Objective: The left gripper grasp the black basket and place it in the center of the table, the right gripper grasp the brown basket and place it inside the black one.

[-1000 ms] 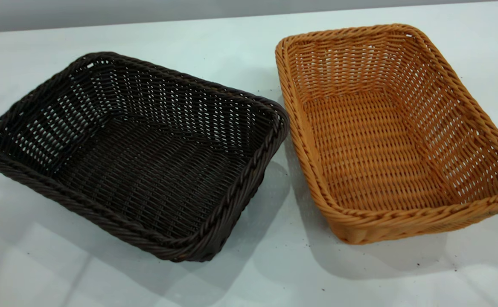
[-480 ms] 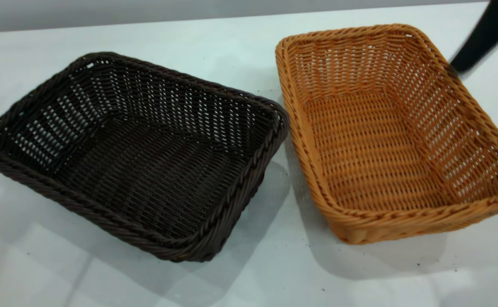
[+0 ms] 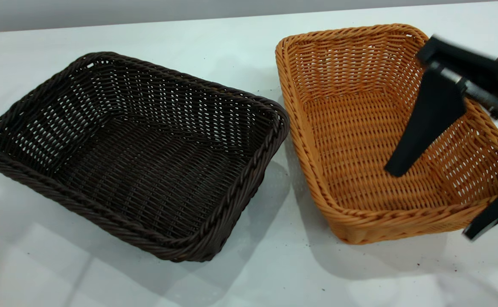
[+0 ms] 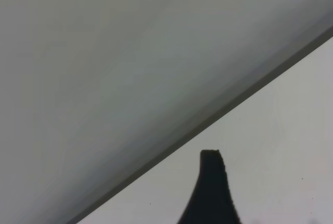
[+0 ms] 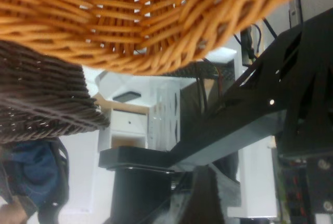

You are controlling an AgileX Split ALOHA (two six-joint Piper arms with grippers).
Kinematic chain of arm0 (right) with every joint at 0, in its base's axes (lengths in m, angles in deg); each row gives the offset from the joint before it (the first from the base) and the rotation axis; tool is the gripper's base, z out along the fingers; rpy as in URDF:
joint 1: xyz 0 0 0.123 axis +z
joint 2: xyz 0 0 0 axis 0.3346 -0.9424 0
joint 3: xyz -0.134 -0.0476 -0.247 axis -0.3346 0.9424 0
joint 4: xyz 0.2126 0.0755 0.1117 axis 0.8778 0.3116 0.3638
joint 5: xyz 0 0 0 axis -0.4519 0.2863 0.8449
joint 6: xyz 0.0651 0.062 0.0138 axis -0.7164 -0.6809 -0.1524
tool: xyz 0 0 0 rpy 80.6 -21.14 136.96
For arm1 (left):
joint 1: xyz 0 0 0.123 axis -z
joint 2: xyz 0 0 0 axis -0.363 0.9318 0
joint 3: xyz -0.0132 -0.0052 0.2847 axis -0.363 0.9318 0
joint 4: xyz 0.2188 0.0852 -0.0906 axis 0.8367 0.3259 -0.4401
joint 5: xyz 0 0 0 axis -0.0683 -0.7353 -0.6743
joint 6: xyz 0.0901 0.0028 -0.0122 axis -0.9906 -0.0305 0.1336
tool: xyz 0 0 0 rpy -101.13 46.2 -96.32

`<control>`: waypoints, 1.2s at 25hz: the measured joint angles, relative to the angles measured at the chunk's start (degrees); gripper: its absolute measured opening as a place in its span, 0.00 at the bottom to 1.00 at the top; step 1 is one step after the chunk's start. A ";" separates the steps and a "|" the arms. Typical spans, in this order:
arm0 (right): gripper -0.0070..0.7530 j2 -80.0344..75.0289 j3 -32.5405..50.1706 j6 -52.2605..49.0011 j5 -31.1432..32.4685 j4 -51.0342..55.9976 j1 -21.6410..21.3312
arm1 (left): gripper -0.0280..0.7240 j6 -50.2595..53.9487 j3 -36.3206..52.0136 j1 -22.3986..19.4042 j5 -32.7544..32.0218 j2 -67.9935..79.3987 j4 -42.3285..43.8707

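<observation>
Exterior view shows the black basket [image 3: 133, 155] sitting at the left of the white surface [image 3: 249, 273], turned at a slant, with its right corner just beside the brown basket [image 3: 385, 132], which lies at the right; I cannot tell whether the two rims touch. Both are shallow woven wicker trays with braided rims and flared, open-weave sides, and both look empty. By the look of them they should be light and fairly stiff, though a wall may flex a little under a pinch. The braided rim is the natural place to take hold: one finger inside, one outside a wall, with the weave giving good friction. A hold at one side will probably let the far end sag or swing, so a grip near the middle of a long wall seems safer.

Over the brown basket hangs the right tool [image 3: 445, 196], spread wide, one finger [image 3: 428, 123] above the basket's floor and the other [image 3: 492, 213] outside its near right corner, so the near wall lies roughly between them. It grips nothing yet. The right wrist view looks up close past the orange weave [image 5: 156, 16] with the dark rim [image 5: 47, 99] beside it.

The left tool [image 4: 210, 193] shows only one finger tip in its own wrist view, above bare surface by the edge; whether it is spread or closed, I cannot tell. The black basket is untouched.
</observation>
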 joint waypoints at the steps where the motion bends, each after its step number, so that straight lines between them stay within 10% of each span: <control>1: 0.72 -0.94 0.00 0.89 -0.50 0.13 0.00 | 0.70 0.00 0.00 0.00 -0.01 0.00 0.00; 30: 0.72 -5.56 0.04 11.90 -18.13 -4.94 0.00 | 0.70 0.05 0.05 0.00 -0.66 0.00 0.00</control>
